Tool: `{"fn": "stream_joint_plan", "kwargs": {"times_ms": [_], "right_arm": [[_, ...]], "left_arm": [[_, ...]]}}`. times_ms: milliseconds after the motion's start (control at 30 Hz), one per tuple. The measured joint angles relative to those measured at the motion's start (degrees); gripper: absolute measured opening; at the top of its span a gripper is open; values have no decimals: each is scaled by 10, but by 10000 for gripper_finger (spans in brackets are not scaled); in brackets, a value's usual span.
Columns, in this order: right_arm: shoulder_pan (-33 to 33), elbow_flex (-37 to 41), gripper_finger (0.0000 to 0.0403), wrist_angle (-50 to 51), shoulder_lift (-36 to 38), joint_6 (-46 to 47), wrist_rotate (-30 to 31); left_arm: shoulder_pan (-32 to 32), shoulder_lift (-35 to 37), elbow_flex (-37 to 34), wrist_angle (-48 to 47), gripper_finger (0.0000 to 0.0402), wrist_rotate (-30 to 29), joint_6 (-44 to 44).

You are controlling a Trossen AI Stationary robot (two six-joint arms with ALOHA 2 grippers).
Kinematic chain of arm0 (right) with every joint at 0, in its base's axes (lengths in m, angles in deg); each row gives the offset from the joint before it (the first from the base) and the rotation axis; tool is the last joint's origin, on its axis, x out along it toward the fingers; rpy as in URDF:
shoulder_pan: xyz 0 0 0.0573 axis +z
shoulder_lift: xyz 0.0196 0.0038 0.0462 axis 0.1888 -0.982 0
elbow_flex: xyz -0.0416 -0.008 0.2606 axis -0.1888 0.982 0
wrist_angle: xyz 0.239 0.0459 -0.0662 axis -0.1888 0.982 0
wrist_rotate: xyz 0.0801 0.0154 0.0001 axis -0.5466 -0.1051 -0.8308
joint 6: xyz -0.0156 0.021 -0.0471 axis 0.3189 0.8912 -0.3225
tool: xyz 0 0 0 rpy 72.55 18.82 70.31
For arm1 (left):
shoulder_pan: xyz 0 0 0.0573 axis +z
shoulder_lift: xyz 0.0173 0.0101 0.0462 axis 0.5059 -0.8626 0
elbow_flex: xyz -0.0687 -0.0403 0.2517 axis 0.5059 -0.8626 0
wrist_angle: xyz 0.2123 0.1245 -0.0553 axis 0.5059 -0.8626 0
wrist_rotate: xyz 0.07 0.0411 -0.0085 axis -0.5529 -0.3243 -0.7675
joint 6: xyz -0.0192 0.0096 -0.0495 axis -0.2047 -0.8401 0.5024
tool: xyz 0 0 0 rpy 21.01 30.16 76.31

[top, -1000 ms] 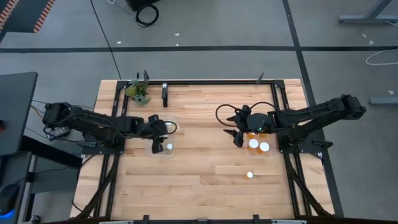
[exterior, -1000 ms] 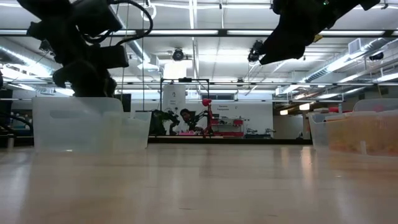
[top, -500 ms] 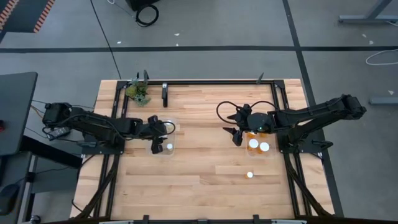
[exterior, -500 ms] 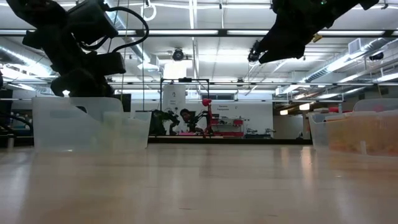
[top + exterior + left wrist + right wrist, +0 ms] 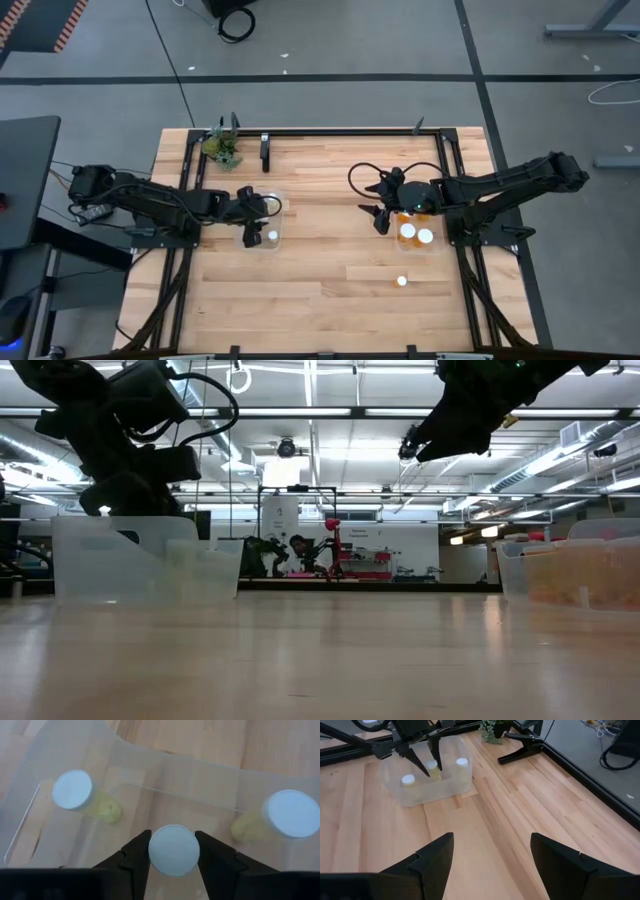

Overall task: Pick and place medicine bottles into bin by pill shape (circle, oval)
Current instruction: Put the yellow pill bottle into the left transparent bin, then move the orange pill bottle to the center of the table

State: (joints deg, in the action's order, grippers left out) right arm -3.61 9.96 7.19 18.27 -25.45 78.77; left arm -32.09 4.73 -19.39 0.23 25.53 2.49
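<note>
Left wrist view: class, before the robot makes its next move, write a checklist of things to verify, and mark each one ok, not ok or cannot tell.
1. Left claw over the left bin: ok.
2. Bottle at the claw inside the bin walls: ok.
3. Two neighbour bottles apart from it: ok.
4. Right claw open and empty: ok.
5. All bottles binned: not ok, a loose bottle lies on the table.
6. Pill shape matches the bin: cannot tell.

Clear plastic bin (image 5: 210, 785) — wooden table (image 5: 320, 290).
</note>
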Motion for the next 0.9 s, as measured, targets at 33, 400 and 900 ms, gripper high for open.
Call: {"fn": "stream_joint_plan", "kwargs": {"times_ms": [33, 400, 900], "right_arm": [[0, 0, 271, 0, 0, 0, 0], [0, 0, 271, 0, 0, 11, 14], [-1, 0, 271, 2, 0, 12, 28]], "left_arm": [[0, 0, 0, 0, 162, -1, 3], [0, 0, 0, -1, 222, -2, 5], [0, 45, 1, -25, 256, -2, 7]]}}
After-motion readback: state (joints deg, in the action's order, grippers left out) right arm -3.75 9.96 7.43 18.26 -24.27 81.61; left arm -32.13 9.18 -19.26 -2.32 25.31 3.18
